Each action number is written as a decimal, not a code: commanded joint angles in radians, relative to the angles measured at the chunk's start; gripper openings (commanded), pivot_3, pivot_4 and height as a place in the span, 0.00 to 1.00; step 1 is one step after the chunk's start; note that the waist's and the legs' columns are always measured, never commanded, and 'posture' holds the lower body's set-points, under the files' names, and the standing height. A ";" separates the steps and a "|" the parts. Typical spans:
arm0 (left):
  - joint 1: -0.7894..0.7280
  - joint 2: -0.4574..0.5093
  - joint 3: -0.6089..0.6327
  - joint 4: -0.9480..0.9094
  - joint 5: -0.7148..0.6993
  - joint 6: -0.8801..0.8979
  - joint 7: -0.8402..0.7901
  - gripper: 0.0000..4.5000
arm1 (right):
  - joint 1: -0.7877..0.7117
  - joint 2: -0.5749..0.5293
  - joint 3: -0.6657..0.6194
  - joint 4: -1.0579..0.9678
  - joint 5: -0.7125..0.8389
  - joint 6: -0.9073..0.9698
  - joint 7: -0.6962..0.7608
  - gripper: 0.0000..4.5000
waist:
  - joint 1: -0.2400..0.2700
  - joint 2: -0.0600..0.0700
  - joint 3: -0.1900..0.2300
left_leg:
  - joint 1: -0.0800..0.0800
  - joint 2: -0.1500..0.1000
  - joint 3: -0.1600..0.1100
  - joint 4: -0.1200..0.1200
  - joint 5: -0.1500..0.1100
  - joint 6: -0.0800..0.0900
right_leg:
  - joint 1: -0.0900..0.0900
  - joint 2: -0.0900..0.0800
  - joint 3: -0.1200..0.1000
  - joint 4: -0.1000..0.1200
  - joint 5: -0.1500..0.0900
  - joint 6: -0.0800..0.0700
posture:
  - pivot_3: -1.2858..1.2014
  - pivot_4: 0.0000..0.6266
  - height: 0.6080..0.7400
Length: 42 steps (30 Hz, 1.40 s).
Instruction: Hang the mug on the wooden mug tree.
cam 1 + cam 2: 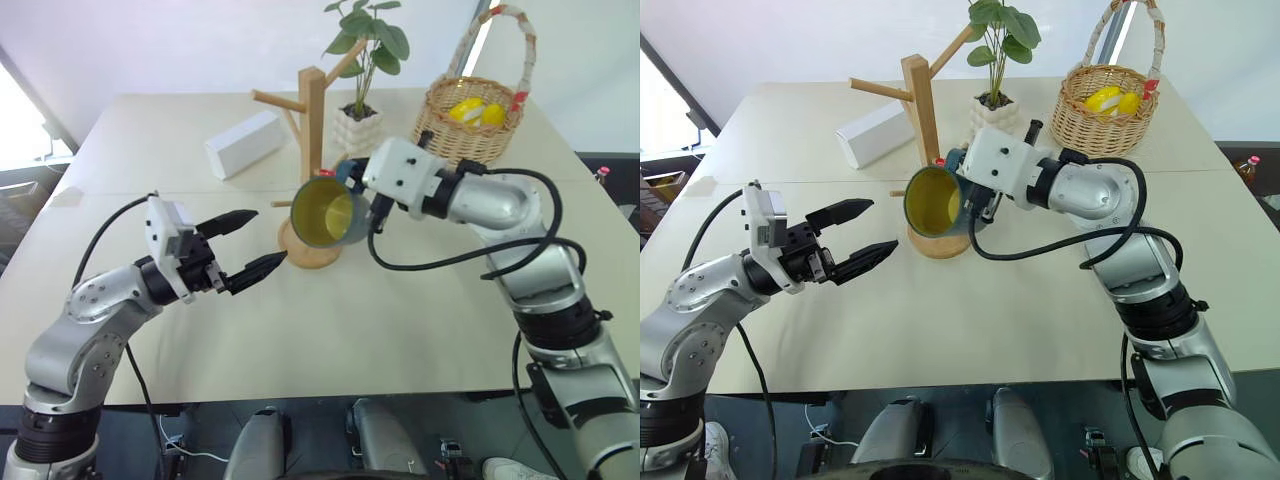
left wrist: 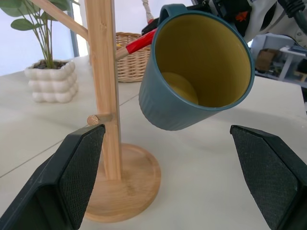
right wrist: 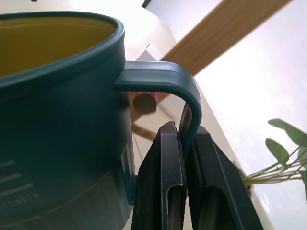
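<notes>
The right gripper [image 3: 184,143] is clamped on the handle of the mug [image 1: 328,212], its two black fingers pinching the thin handle loop between them. The mug hangs in the air on its side, its yellow-green mouth turned toward the robot, just in front of the post of the wooden mug tree [image 1: 313,130] and above the tree's round base. In the left wrist view a red-tipped peg [image 2: 139,44] reaches close to the mug's rim near the handle; whether it touches cannot be told. The left gripper [image 1: 252,246] hovers over the table [image 1: 400,320] with its fingers spread apart and nothing between them, pointing toward the mug. Behind the tree stand a white box [image 1: 244,144], a potted plant [image 1: 362,70] and a wicker basket [image 1: 470,125].
</notes>
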 commanded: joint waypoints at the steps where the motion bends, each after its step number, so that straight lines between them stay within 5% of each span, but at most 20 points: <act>1: 0.002 -0.001 0.026 -0.039 -0.009 -0.019 0.006 1.00 | -0.032 0.007 -0.004 -0.006 -0.020 -0.013 -0.002 0.00 | 0.000 0.000 0.000 | 0.000 0.000 0.000 0.000 0.000 0.000 | 0.000 0.000 0.000 0.000 0.000 0.000 | 0.52 0.24 1.00; 12: 0.006 -0.011 0.032 -0.053 -0.018 -0.023 0.023 1.00 | -0.047 0.048 0.026 0.052 -0.056 -0.022 -0.013 0.00 | 0.000 0.000 0.000 | 0.000 0.000 0.000 0.000 0.000 0.000 | 0.000 0.000 0.000 0.000 0.000 0.000 | 0.52 0.24 1.00; 15: 0.008 -0.011 0.035 -0.053 -0.020 -0.023 0.025 1.00 | -0.051 0.052 0.014 0.051 -0.054 -0.022 -0.013 0.23 | 0.000 0.000 0.000 | 0.000 0.000 0.000 0.000 0.000 0.000 | 0.000 0.000 0.000 0.000 0.000 0.000 | 0.52 0.24 1.00; 19: 0.008 -0.012 0.034 -0.048 -0.019 -0.025 0.023 1.00 | -0.049 0.028 -0.003 0.033 -0.058 -0.048 -0.005 0.68 | 0.001 0.000 0.000 | 0.000 0.000 0.000 0.000 0.000 0.000 | 0.000 0.000 0.000 0.000 0.000 0.000 | 0.52 0.24 1.00; 28: 0.023 -0.029 0.049 0.001 -0.011 -0.017 0.053 1.00 | 0.132 -0.076 -0.310 -0.041 0.185 -0.010 0.078 0.68 | 0.003 0.000 0.000 | -0.001 0.000 0.000 0.000 0.000 0.000 | 0.001 -0.001 0.000 -0.002 0.000 0.000 | 0.52 0.24 1.00; 34: 0.108 -0.100 0.091 0.119 0.133 -0.090 0.195 1.00 | 0.419 0.056 -0.488 0.041 0.369 -0.001 0.026 0.68 | -0.002 0.000 0.000 | 0.001 0.000 0.000 -0.002 0.000 0.000 | 0.002 0.000 0.000 -0.002 0.000 0.000 | 0.52 0.24 1.00; 42: 0.198 -0.207 0.108 0.246 0.238 -0.213 0.278 1.00 | 0.565 0.211 -0.483 0.243 0.320 -0.263 -0.105 0.68 | 0.003 0.000 0.000 | 0.002 0.000 0.001 -0.001 0.000 0.000 | 0.001 0.001 0.001 0.001 0.000 0.000 | 0.52 0.24 1.00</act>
